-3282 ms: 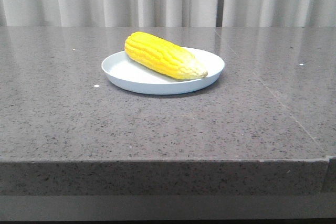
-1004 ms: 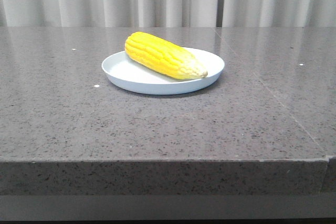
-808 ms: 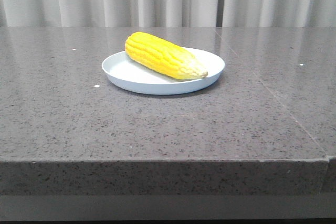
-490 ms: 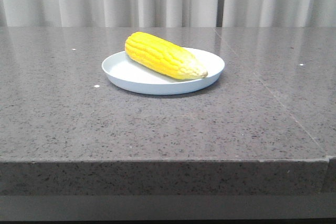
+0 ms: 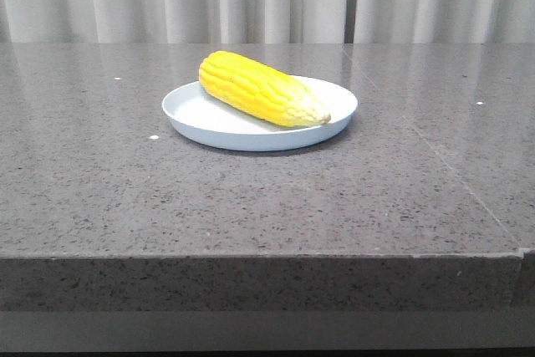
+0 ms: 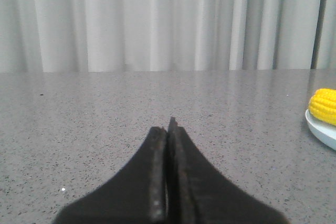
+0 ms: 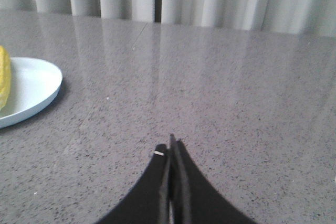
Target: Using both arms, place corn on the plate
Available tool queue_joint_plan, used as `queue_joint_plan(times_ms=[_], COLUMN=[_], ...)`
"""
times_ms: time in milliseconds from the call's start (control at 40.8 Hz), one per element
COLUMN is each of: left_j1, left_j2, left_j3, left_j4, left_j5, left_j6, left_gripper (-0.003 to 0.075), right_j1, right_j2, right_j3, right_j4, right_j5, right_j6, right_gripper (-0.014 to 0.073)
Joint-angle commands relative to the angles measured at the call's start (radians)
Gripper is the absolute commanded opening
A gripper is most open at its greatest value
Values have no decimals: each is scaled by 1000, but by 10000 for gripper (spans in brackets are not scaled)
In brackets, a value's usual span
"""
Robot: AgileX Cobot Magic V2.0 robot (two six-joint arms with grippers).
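The corn (image 5: 261, 88) lies diagonally on the plate (image 5: 194, 114), pale tip right. The left gripper (image 6: 168, 129) and right gripper (image 7: 170, 148) are pinched closed, empty, well apart from it. Probably light and stiff, ridged kernels giving grip; grasp mid-cob.

one corn (image 5: 261, 88), one plate (image 5: 201, 114) — two grippers: left (image 6: 169, 129), right (image 7: 171, 145)
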Motion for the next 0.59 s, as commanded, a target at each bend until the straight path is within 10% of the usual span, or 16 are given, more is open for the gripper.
queue_joint_plan(times_ms=[0,563], left_j1=[-5,-5], left_j2=[-17,-16], left_j3=[22,22], left_j4=[-3,-3], left_j5=[-81,-81], left_j6=[0,0], left_gripper=[-20,-20], right_j1=[-17,-36], right_j2=[-31,-84], right_j3=[40,210], right_j4=[-2,-2], right_j5=[-184,-398], right_j6=[-3,-3], right_gripper=[-85,-85])
